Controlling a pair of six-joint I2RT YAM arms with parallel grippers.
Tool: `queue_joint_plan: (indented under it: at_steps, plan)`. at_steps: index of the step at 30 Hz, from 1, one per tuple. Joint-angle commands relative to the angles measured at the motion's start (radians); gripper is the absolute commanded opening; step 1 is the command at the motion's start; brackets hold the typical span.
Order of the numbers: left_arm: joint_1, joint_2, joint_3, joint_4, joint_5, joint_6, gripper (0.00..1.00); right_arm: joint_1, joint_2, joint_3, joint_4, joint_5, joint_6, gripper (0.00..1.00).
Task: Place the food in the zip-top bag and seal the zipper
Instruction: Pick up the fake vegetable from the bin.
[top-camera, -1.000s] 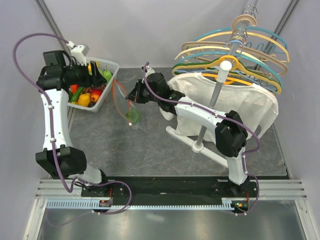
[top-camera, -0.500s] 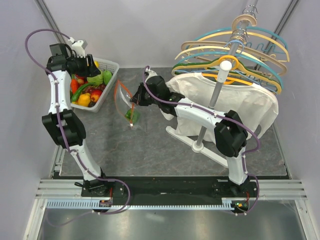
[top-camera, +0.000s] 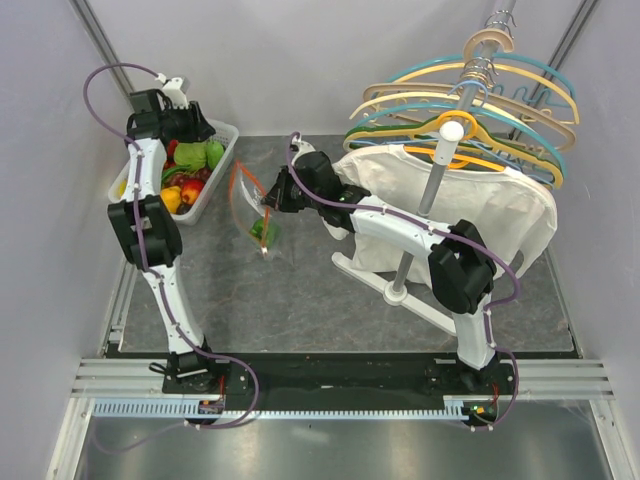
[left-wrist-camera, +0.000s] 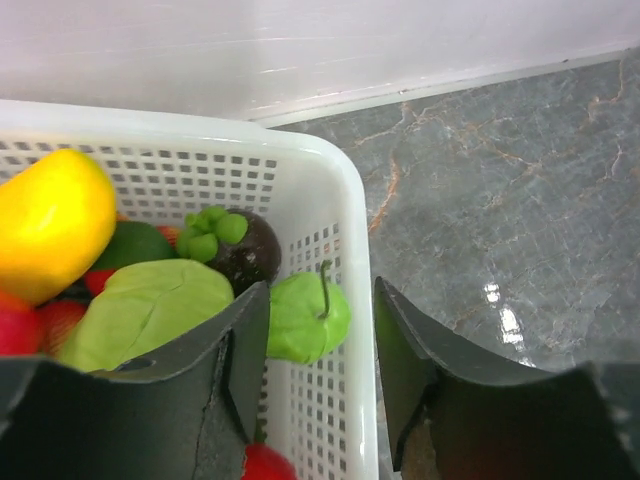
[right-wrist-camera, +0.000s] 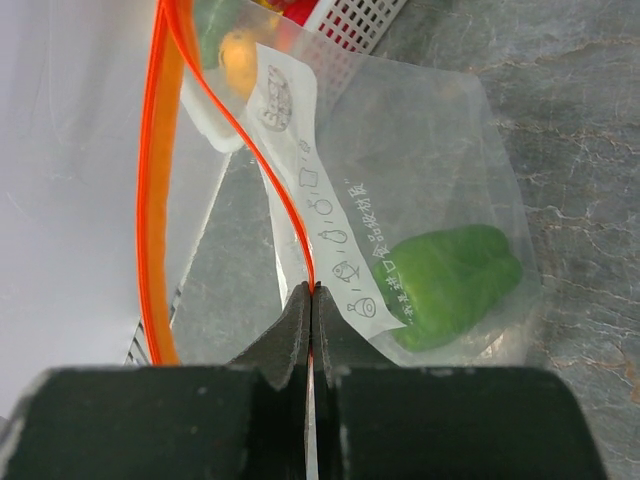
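The clear zip-top bag (top-camera: 255, 205) hangs open in mid-table, with a green pepper (right-wrist-camera: 450, 283) inside. My right gripper (right-wrist-camera: 312, 292) is shut on the bag's orange zipper (right-wrist-camera: 160, 180) edge and holds the mouth open. Its position in the top view (top-camera: 272, 192) is right of the bag. The other food lies in the white basket (left-wrist-camera: 345, 215): a light green apple (left-wrist-camera: 305, 318), a yellow fruit (left-wrist-camera: 50, 225), a green leafy piece (left-wrist-camera: 145, 310) and a dark fruit (left-wrist-camera: 245, 250). My left gripper (left-wrist-camera: 318, 345) is open above the basket's right rim, with nothing between the fingers.
The basket (top-camera: 222, 140) stands at the back left by the wall. A rack of hangers (top-camera: 465, 90) with a white garment (top-camera: 450, 200) fills the right half; its base (top-camera: 385, 285) reaches toward the middle.
My left arm has moved back and down, over the basket's far right part. My right gripper has lowered the bag slightly and holds it still.
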Motion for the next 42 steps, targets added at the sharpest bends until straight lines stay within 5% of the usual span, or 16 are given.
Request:
queue_joint_plan:
  at_steps: [1, 7, 16, 27, 42]
  plan:
    - [-0.021, 0.029, 0.055, 0.070, -0.037, -0.021, 0.51, -0.011, -0.012, -0.023, 0.033, -0.021, -0.001, 0.00]
    - [-0.021, 0.053, 0.052, 0.060, -0.049, -0.013, 0.47, -0.015, -0.006, -0.014, 0.034, -0.027, -0.004, 0.00]
    - [-0.024, 0.041, 0.066, 0.041, -0.051, -0.013, 0.02, -0.020, 0.002, -0.013, 0.033, -0.030, -0.004, 0.00]
    - [-0.022, -0.233, 0.026, 0.004, 0.083, -0.064, 0.02, -0.020, 0.029, -0.011, 0.036, -0.004, -0.027, 0.00]
    - [-0.015, -0.780, -0.377, -0.109, 0.336, -0.125, 0.02, -0.022, 0.055, 0.024, 0.031, 0.011, -0.051, 0.00]
